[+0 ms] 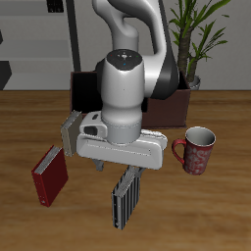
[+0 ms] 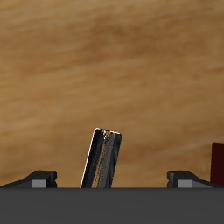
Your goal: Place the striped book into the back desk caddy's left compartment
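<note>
The striped book (image 1: 125, 196) stands near the table's front edge, slightly tilted, with its black-and-grey stripes showing. My gripper (image 1: 120, 169) hangs directly above it, open, with the fingers wide apart and nothing held. In the wrist view the striped book (image 2: 103, 159) stands on the wood between and beyond the two fingertips (image 2: 39, 178), touching neither; the gripper (image 2: 112, 180) is empty. The back desk caddy (image 1: 84, 92), a dark box, sits at the table's back, mostly hidden behind my arm. Its left compartment's dark opening can be seen.
A red book (image 1: 51, 175) leans beside the striped book, also seen in the wrist view (image 2: 217, 162). A plain grey book (image 1: 69, 132) stands behind it. A red patterned mug (image 1: 196, 149) stands on the other side. A potted plant (image 1: 196, 39) is at the back.
</note>
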Available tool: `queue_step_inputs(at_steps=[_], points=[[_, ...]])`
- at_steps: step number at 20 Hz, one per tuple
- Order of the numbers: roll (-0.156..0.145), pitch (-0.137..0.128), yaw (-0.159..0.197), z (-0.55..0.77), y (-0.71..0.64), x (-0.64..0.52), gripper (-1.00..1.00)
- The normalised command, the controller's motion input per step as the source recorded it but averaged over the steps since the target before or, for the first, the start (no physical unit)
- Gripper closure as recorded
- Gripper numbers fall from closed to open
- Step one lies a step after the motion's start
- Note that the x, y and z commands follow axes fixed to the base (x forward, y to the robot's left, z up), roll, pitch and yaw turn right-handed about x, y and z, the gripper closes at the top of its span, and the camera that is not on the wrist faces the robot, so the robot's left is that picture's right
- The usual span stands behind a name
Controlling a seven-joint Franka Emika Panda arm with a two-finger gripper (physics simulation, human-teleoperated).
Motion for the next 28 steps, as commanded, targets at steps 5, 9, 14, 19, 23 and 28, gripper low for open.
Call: queue_step_inputs(at_steps=[5, 9, 14, 19, 23, 28], points=[[-0.028, 0.032, -0.005, -0.34, -0.07, 0.06, -1.0], [-0.011, 0.014, -0.014, -0.18, 0.05, 0.09, -1.0], [0.002, 0.002, -0.039, 0.0, 0.09, 0.01, -1.0], [0.01, 0.012, -0.015, -0.14, 0.08, 0.01, -1.0], [-0.001, 0.044, -0.027, -0.29, 0.01, 0.06, -1.0], [0.005, 0.031, 0.017, -0.26, 0.1, 0.0, -1.0]])
